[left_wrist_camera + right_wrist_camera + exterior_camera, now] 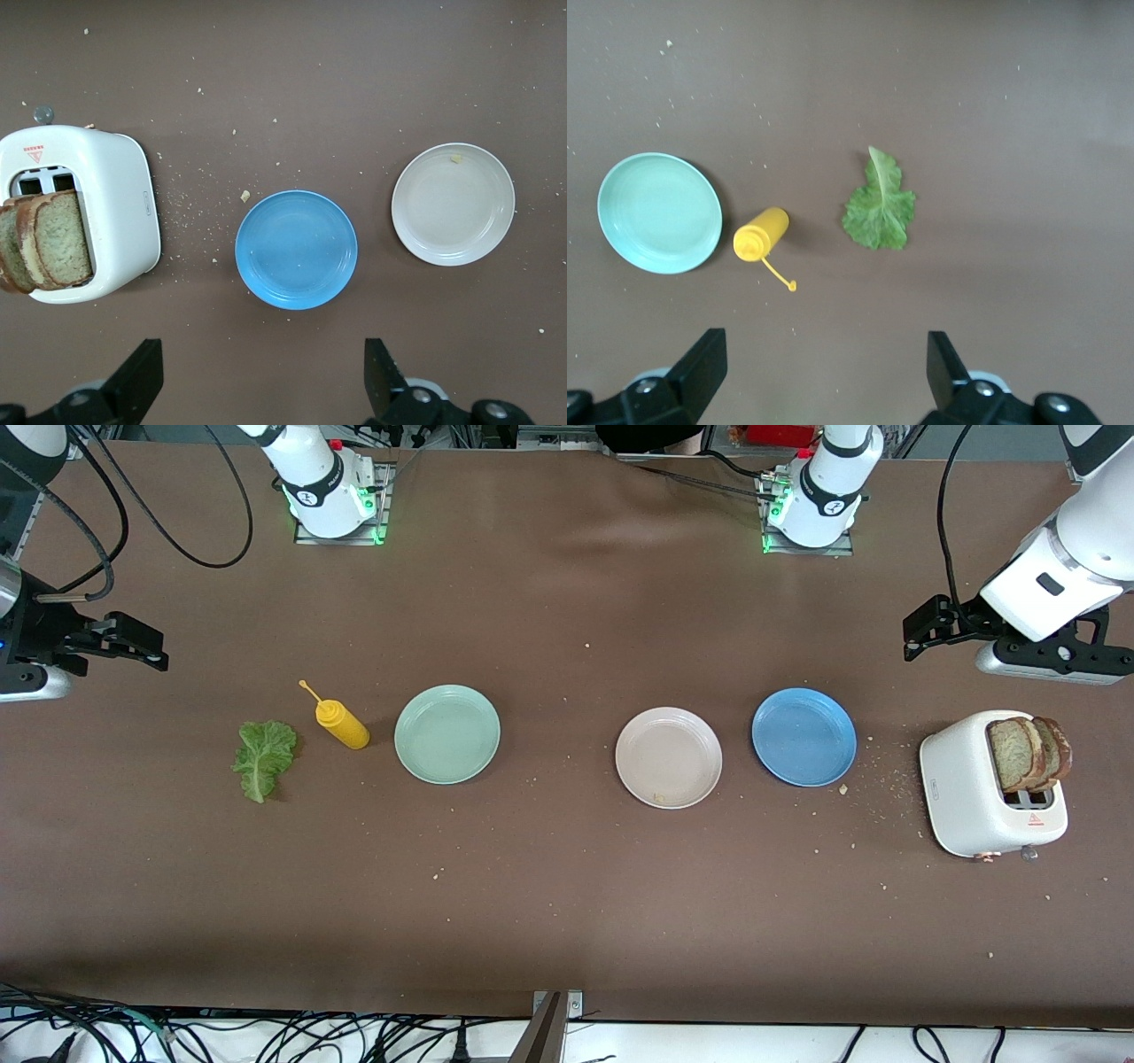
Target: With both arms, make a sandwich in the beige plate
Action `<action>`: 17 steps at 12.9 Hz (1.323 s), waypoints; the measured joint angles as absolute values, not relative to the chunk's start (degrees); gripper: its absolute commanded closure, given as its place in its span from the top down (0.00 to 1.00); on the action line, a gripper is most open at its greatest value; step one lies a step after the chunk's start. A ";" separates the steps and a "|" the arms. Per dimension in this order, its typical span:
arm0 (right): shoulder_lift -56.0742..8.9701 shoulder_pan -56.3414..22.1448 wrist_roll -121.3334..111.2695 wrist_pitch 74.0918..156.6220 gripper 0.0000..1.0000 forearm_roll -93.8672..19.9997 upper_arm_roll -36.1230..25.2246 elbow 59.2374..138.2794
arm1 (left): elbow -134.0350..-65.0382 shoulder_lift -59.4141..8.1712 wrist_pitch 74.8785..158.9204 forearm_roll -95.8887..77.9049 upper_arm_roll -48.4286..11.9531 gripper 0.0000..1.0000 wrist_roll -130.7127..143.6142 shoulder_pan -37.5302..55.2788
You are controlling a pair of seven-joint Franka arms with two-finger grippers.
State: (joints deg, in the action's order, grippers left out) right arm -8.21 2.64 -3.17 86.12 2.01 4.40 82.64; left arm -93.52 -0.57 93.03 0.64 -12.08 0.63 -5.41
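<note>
The beige plate (668,757) (453,204) lies bare at mid-table, between a mint-green and a blue plate. The sandwich's parts lie apart. Brown-crusted bread slices (1028,753) (44,239) stand in a white toaster (966,793) (120,204) at the left arm's end. A green lettuce leaf (263,759) (879,208) lies flat at the right arm's end. My left gripper (917,636) (263,372) hangs open and empty over the table by the toaster. The right gripper (146,646) (827,367), also open and empty, hangs over the table by the lettuce.
A yellow squeeze bottle (341,724) (762,235) lies on its side between the lettuce and the mint-green plate (446,733) (659,212). The blue plate (803,736) (296,250) sits between the beige plate and the toaster. Crumbs dot the brown tabletop around the toaster.
</note>
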 measured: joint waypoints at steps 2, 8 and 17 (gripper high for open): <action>-8.21 2.65 -3.21 85.86 1.00 1.99 4.28 82.71 | -93.52 -0.57 93.03 0.64 -12.08 1.00 0.63 -5.41; -7.99 2.68 -8.23 85.88 1.00 1.94 3.30 82.79 | -93.52 -0.57 93.03 0.64 -12.08 1.00 0.63 -5.41; -8.88 2.79 -8.40 85.89 1.00 1.59 1.51 83.17 | -93.52 -0.57 93.02 0.64 -12.08 1.00 0.63 -5.41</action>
